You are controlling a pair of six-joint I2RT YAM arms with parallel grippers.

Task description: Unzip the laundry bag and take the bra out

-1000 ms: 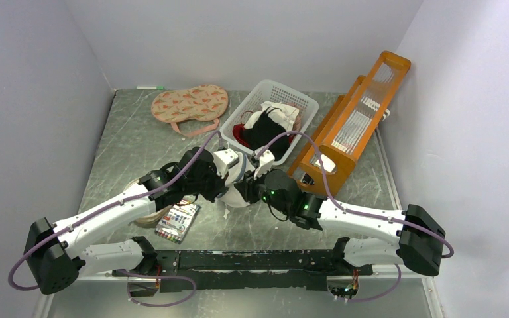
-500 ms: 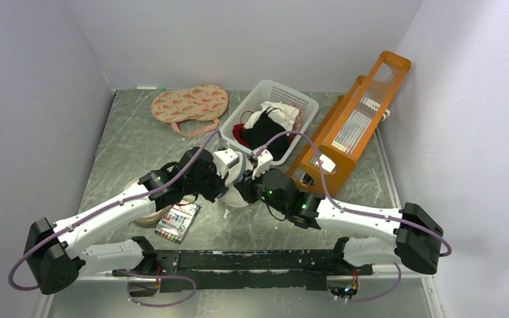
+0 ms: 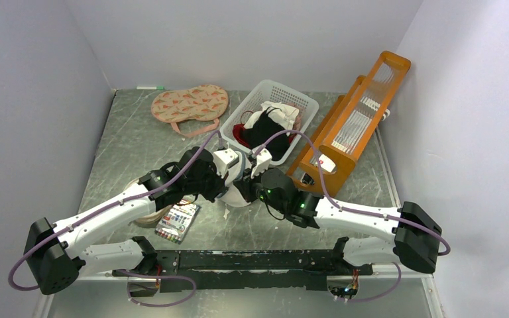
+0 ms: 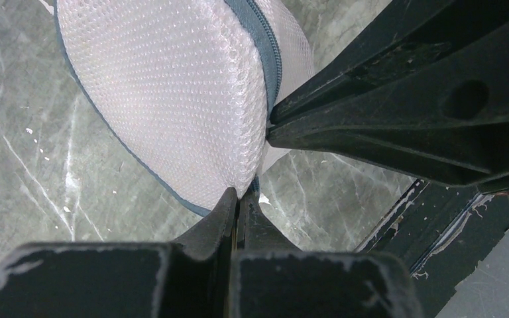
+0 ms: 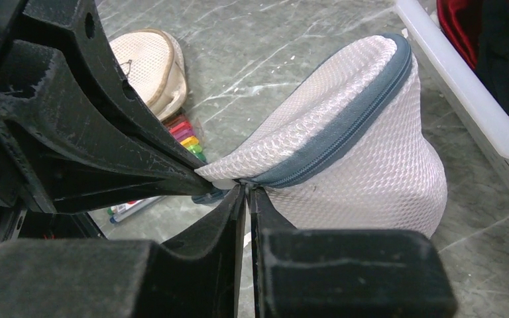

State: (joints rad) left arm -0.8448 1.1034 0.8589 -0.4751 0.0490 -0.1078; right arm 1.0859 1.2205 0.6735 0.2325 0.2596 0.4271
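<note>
The laundry bag (image 5: 371,165), white mesh with a grey-blue zipper (image 5: 344,132) still closed, is lifted at one end between both grippers. My left gripper (image 4: 242,193) is shut on the mesh at the bag's rim (image 4: 172,99). My right gripper (image 5: 246,187) has its jaws pinched together on the small pull at the zipper's end, right beside the left fingers (image 5: 106,146). From above, the two grippers meet at mid-table and cover most of the bag (image 3: 233,201). The bra is hidden.
A white basket (image 3: 305,106) with black, white and red garments stands just behind the bag. An orange rack (image 3: 354,126) leans at the right. A watermelon-print pouch (image 3: 189,106) lies at the back left. A marker pack (image 3: 177,222) and a round white mesh pouch with beige trim (image 5: 149,66) lie under the left arm.
The right gripper's jaws have closed onto the zipper's end, and the right arm has edged slightly left. The left gripper has kept its hold.
</note>
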